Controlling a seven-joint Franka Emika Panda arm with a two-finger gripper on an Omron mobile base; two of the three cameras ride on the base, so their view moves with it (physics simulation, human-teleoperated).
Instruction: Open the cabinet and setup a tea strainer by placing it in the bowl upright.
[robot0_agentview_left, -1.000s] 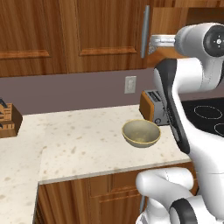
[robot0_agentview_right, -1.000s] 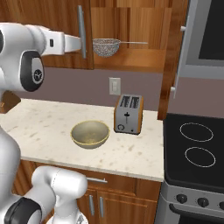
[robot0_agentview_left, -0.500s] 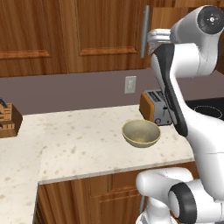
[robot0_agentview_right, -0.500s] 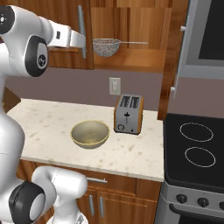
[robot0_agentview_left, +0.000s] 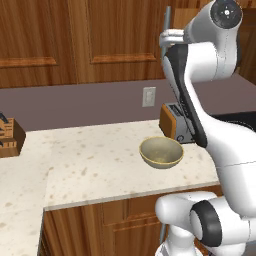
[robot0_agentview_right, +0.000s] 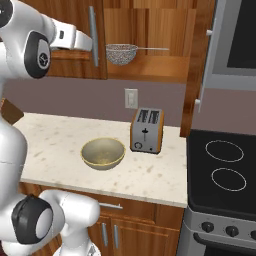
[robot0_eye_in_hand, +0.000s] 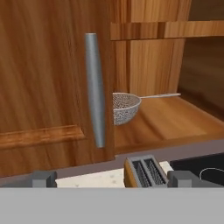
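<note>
Arm raised, claw (robot0_eye_in_hand: 111, 178) open, level with cabinet (robot0_eye_in_hand: 48, 87) handle (robot0_eye_in_hand: 95, 89).

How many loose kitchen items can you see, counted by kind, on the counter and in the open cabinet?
Bowl: 1
Tea strainer: 1
Toaster: 1
Knife block: 1
Total: 4
</note>
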